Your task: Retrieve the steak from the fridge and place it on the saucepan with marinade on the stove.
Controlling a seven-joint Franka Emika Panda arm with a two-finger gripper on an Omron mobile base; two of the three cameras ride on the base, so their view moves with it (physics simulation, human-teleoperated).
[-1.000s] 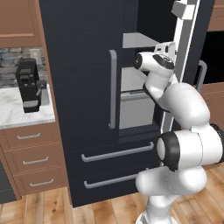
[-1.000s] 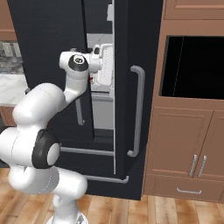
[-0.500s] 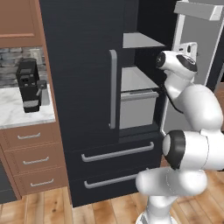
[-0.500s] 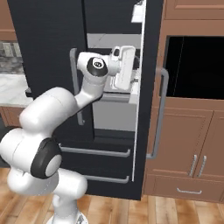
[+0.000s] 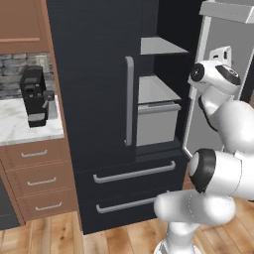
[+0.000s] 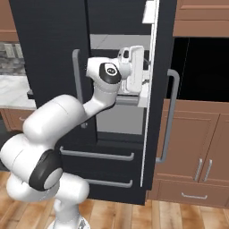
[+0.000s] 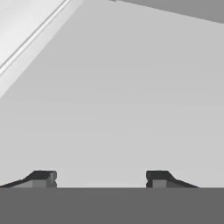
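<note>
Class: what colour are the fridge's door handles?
Grey, curved, on the black fridge; handle shows best in the left base view.

Rendered home kitchen: black French-door fridge standing among wooden cabinets, coffee machine sitting on marble counter.

Black coffee machine on marble counter

Brown wood cabinets, plank floor, marble counter.
</note>
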